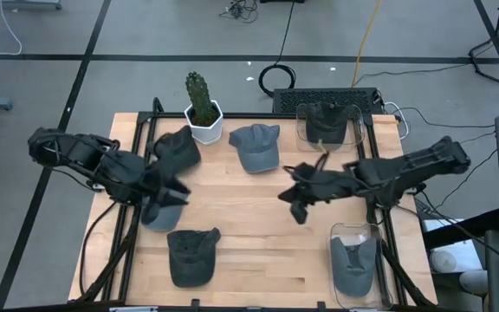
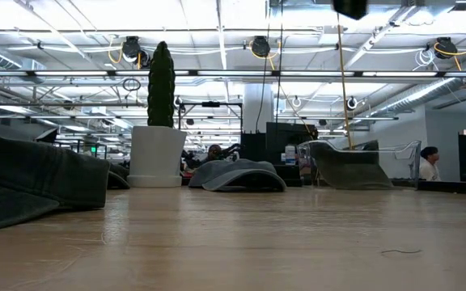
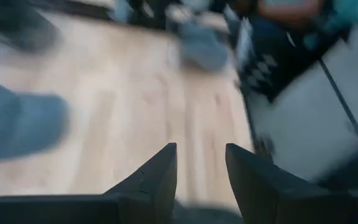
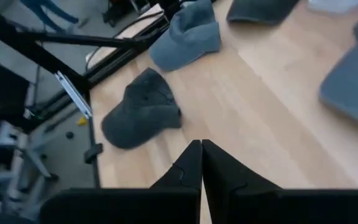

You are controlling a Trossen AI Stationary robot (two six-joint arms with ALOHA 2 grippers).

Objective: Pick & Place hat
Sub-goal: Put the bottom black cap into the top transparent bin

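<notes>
Grey caps (image 1: 255, 146) without legible writing.

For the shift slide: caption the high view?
Left gripper open over a grey cap, right gripper shut mid-table, cactus behind.

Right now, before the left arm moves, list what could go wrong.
The left gripper hangs open among two hats: it may snag the dark hat while reaching the grey one. The cactus stands close behind and could tip. The right gripper, shut mid-table, may cross its path.
</notes>
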